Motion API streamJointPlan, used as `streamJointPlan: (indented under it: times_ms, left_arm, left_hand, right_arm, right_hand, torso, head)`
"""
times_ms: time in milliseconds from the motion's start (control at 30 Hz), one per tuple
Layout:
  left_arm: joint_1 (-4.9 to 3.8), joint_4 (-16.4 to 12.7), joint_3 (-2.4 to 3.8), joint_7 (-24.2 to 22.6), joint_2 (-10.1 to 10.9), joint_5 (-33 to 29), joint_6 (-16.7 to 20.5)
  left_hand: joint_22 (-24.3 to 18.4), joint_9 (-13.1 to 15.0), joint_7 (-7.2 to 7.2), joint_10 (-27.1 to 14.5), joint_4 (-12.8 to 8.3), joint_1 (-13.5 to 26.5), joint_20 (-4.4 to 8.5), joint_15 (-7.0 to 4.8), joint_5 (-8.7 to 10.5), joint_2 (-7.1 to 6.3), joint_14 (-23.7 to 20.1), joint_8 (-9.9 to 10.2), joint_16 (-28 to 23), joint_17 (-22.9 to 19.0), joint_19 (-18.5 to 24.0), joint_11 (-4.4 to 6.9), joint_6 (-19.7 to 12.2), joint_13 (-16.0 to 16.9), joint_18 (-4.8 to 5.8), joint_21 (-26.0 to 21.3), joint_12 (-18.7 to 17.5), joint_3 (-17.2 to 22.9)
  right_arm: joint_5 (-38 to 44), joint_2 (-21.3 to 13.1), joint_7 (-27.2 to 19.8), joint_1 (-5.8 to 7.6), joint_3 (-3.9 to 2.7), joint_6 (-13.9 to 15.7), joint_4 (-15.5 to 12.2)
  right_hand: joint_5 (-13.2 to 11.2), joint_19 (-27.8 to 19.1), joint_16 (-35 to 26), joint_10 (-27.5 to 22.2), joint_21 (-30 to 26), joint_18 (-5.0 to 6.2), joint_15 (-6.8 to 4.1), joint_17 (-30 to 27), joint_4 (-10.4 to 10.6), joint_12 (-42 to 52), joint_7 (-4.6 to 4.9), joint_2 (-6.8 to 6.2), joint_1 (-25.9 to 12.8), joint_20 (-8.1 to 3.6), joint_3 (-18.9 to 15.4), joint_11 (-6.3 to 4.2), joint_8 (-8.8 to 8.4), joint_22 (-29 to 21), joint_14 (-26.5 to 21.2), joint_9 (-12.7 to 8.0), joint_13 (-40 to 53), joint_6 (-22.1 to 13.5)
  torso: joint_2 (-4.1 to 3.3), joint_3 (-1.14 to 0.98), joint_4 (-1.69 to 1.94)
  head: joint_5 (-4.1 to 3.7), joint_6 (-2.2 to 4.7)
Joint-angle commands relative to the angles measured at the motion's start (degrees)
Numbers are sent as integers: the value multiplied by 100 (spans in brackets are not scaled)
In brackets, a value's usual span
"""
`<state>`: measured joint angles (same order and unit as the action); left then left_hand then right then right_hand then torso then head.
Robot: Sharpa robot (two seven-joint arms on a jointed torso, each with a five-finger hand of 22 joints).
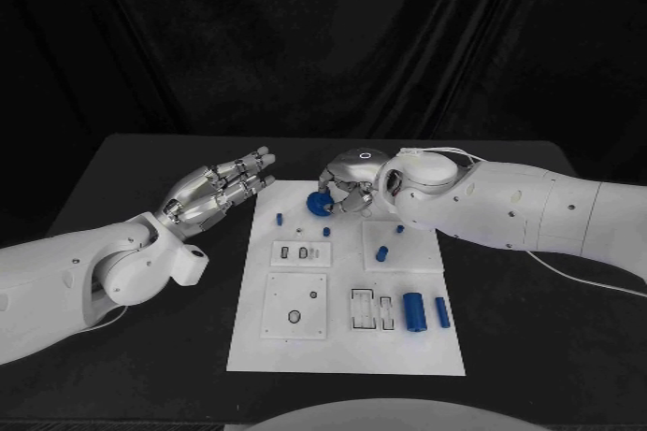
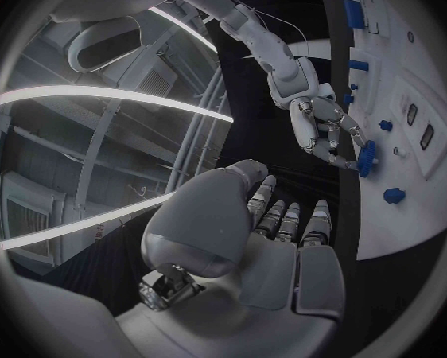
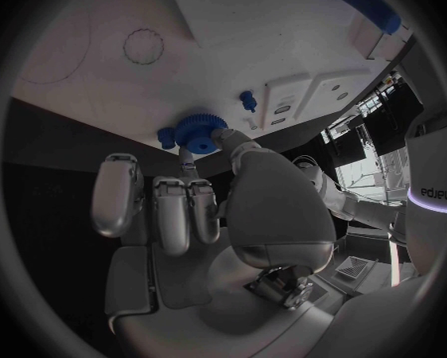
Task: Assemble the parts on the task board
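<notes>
— What's the left hand [image 1: 216, 195] doing, at about ten o'clock off the task board [image 1: 348, 356]?

— Hovering over the dark surface [image 1: 135, 169], fingers [image 2: 283, 219] straight, side by side, holding nothing.

— And the right hand [image 1: 353, 180]?

— At twelve o'clock on the board's far edge, pinching a blue gear [image 1: 320, 204]. I'd keep it level and lower it squarely onto its peg.

A black table [image 1: 135, 263] stands before a dark curtain [image 1: 323, 57] backdrop
</notes>
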<state>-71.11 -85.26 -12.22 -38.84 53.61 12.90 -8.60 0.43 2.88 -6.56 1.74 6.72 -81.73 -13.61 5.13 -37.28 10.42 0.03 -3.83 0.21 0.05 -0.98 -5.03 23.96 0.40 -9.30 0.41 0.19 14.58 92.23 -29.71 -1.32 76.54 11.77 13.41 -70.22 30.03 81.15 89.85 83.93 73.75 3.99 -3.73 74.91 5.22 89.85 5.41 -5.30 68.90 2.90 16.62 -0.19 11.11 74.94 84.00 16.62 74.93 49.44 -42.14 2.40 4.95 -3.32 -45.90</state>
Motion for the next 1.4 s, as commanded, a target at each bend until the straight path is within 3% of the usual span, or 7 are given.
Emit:
streamJointPlan:
  times_ms: [33, 367, 433, 533, 867, 1100, 1400]
  left_arm:
    - [-3, -2, 5, -572, -12, -10, -91]
    - [-2, 17, 5, -556, -17, -10, -108]
    - [-2, 24, 5, -551, -19, -10, -111]
    - [-1, 31, 5, -543, -18, -10, -117]
    - [1, 13, 4, -525, 51, -10, -111]
    - [2, 16, 4, -517, 84, -10, -90]
    - [7, 50, 4, -532, 31, -10, -124]
  left_hand:
    - [6, 0, -25, -4, -6, 26, -34, 48, -29, -16, -3, -18, -21, -5, 2, -38, 0, 9, -108, 21, 28, 39]
    - [7, -1, -30, -4, -8, 27, -38, 54, -29, -14, -3, -17, -21, -5, 0, -43, -11, 9, -107, 22, 28, 47]
    - [7, -1, -30, -4, -8, 27, -38, 54, -29, -14, -3, -17, -21, -5, 0, -43, -11, 9, -107, 22, 28, 47]
    - [7, -1, -30, -4, -8, 27, -38, 54, -29, -14, -3, -17, -21, -5, 0, -43, -11, 9, -107, 22, 28, 47]
    - [6, -3, -34, -8, -9, 28, -42, 61, -29, -12, -3, -14, -21, -5, 2, -48, -25, 8, -107, 21, 27, 55]
    - [8, -1, -38, -3, -10, 30, -45, 67, -28, -13, -3, -17, -21, -5, -3, -52, -10, 9, -107, 23, 28, 61]
    - [8, -2, -41, -5, -11, 32, -48, 72, -27, -13, -3, -16, -21, -5, -3, -55, -18, 8, -108, 23, 27, 67]
  right_arm:
    - [86, 11, 94, -33, 8, -84, -7]
    - [91, -14, 45, -38, 8, 23, -29]
    - [92, -21, 34, -39, 8, 46, -38]
    - [92, -56, -14, -39, 8, 162, -69]
    - [-14, -567, -212, 86, 8, 692, -583]
    - [-53, -1002, -72, 222, 9, 427, -997]
    - [-61, -911, 32, 224, 9, -143, -855]
  right_hand:
    - [-232, -35, 13, 607, -48, 15, 35, 1508, 2, 15, 4, 23, -4, 9, 32, 32, -101, 617, 599, 92, 1507, -117]
    - [-1400, -169, -110, 607, -350, 72, -14, 1370, -51, 15, -112, 95, -31, -24, -143, -44, -675, 535, 548, -213, 1507, -1040]
    - [-1702, -253, -238, 589, -539, 110, -50, 1233, -53, 2, -186, 125, -35, -55, -233, -95, -800, 464, 492, -559, 1492, -1923]
    - [-1880, -285, -294, 512, -641, 123, -83, 1177, -40, -54, -226, 146, -45, -84, -324, -134, -835, 435, 469, -777, 1426, -2432]
    - [-1923, -246, -284, 547, -673, 115, -76, 1192, 65, -30, -178, 292, -82, -93, -441, -110, -575, 456, 480, -634, 1454, -1539]
    - [-1905, -213, -259, 571, -633, 103, -66, 1219, 140, -12, -190, 374, -139, -80, -470, -107, -568, 491, 491, -669, 1476, -1495]
    - [-1971, -162, -202, 607, -553, 86, -75, 1280, 160, 15, -206, 367, -157, -84, -517, -120, -660, 541, 515, -787, 1507, -1779]
  torso:
    - [2, 3, -10]
    - [5, -3, -10]
    - [7, -2, -11]
    - [8, 0, -16]
    - [6, -5, -20]
    - [14, -6, -33]
    - [6, 6, -31]
  head:
    - [14, -5]
    - [26, -13]
    - [29, -14]
    - [44, -9]
    - [98, 11]
    - [63, -2]
    - [78, -5]
